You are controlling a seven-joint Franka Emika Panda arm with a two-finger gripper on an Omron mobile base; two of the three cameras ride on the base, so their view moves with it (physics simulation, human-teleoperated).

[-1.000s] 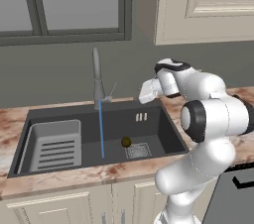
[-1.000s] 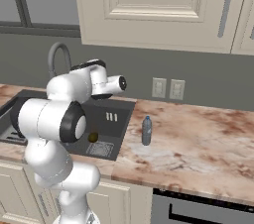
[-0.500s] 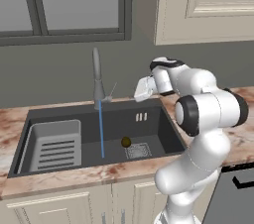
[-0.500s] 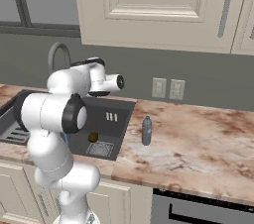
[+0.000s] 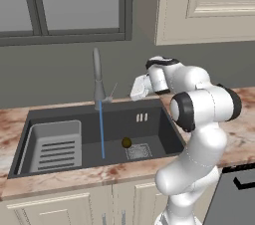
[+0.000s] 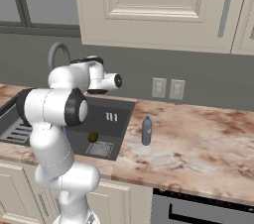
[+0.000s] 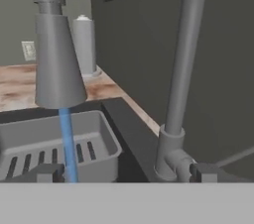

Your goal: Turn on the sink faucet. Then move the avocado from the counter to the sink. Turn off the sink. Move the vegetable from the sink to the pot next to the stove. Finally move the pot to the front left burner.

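A marbled counter (image 6: 198, 143) holds the dark sink (image 5: 154, 119) and a small grey bottle (image 6: 146, 130) just beside it.

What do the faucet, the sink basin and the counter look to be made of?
The sink faucet: probably metal, a matte grey, uniform tube without glare. The sink: dark grey, flat finish; metal or composite, the render leaves it open. The counter: polished-looking stone, judging by its pinkish-brown and cream marbling.

Avocado (image 6: 93, 138) in sink (image 6: 115, 124); bottle (image 6: 146, 131) upright on counter (image 6: 198, 143).
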